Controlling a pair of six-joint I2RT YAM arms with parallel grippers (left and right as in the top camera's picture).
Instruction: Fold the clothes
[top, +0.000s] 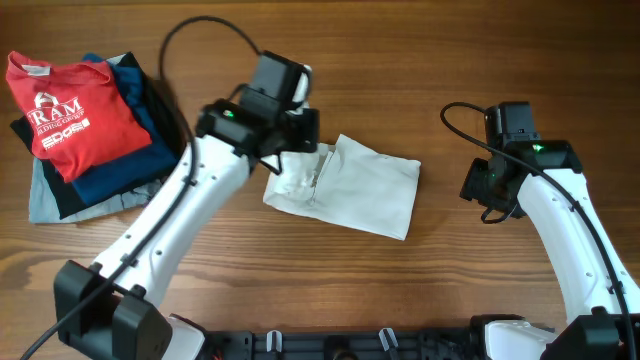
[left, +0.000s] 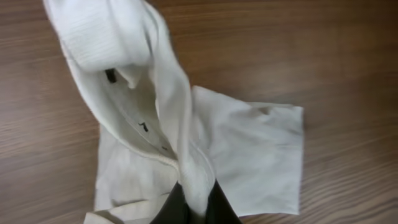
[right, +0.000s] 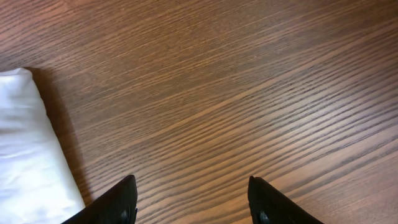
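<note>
My left gripper (left: 196, 208) pinches the white garment (top: 350, 188) at its left end; it stretches rightward toward my right gripper (right: 191, 202) (spread, empty).

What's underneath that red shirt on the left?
The red shirt tops a pile: a blue garment, a dark one and a grey one peek out below it. The shirt covers most of each, so anything else in the pile is hidden.
</note>
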